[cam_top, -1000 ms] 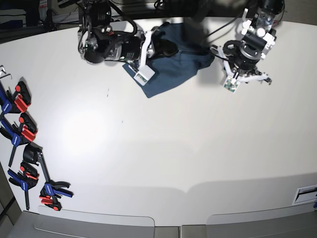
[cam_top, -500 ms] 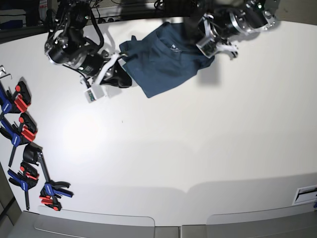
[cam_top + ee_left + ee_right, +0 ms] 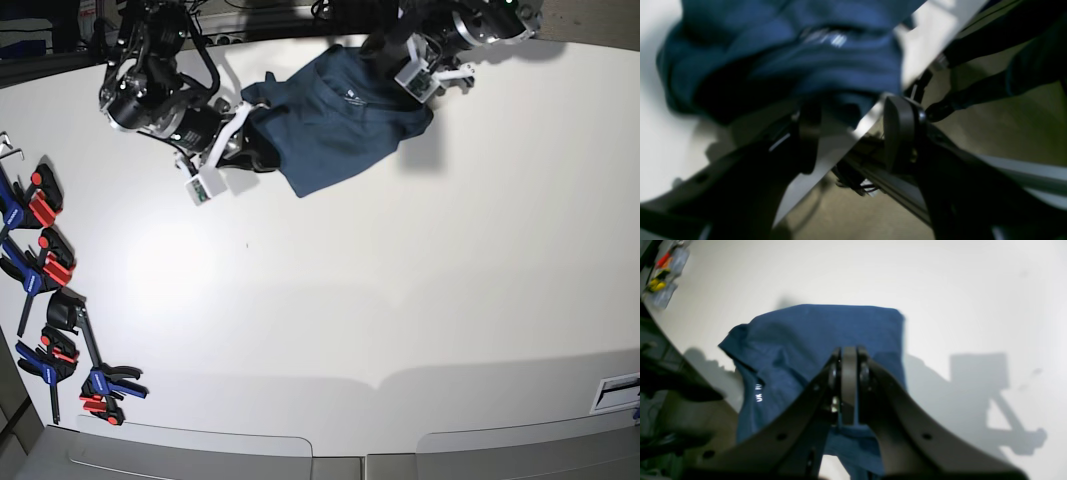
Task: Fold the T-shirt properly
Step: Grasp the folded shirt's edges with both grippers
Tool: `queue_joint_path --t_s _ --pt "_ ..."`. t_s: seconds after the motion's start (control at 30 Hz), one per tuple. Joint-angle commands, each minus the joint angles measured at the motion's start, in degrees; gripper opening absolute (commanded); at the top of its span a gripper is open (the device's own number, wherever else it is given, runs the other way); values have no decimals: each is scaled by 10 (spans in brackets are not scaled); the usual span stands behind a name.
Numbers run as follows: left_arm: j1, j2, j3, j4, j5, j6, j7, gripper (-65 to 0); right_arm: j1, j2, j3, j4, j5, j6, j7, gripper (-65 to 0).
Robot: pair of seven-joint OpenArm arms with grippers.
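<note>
The dark teal-blue T-shirt (image 3: 335,125) lies bunched and folded over at the far edge of the white table (image 3: 400,300). My right gripper (image 3: 258,155) is at its left edge. In the right wrist view that gripper (image 3: 848,383) is shut, hovering over the T-shirt (image 3: 826,330), with no cloth visibly pinched. My left gripper (image 3: 385,48) is at the shirt's far corner by the table edge. In the left wrist view it (image 3: 853,133) stands open, and a fold of the T-shirt (image 3: 790,56) reaches down between its fingertips.
Several red, blue and black clamps (image 3: 45,260) lie along the table's left edge. A white label (image 3: 615,390) sits at the near right. Past the table's far edge are cables and dark frame parts (image 3: 973,50).
The left gripper has opened and shifted toward the shirt's far corner. The right arm swung off the shirt to its left side.
</note>
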Motion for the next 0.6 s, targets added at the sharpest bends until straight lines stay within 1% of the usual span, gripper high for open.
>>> queue_joint_path --t_s 0.0,0.07,0.13,0.17,0.23,0.33,0.5,0.57 --pt "2 5 0 0 -9 3 -11 -366 6 3 -4 10 14 3 14 -650" --pt "2 16 0 -17 -20 3 -9 -366 6 3 -15 10 14 3 16 -650" --pt "2 24 0 -26 -58 2 -5 -366 6 3 -24 10 14 3 16 -650" --pt "1 26 0 -26 -59 2 -4 -373 6 3 -28 10 14 3 16 -650" --pt "-3 26 0 -26 -63 2 -5 -373 6 3 -33 10 14 3 17 -650" --pt "-16 28 0 -26 -92 -3 -4 -373 6 3 -33 10 14 3 18 -650" --pt "-27 50 1 -26 -95 -6 8 -373 6 3 -33 10 14 3 18 -650" --pt "-26 52 2 -26 -94 -6 11 -373 6 3 -33 10 14 3 18 -650"
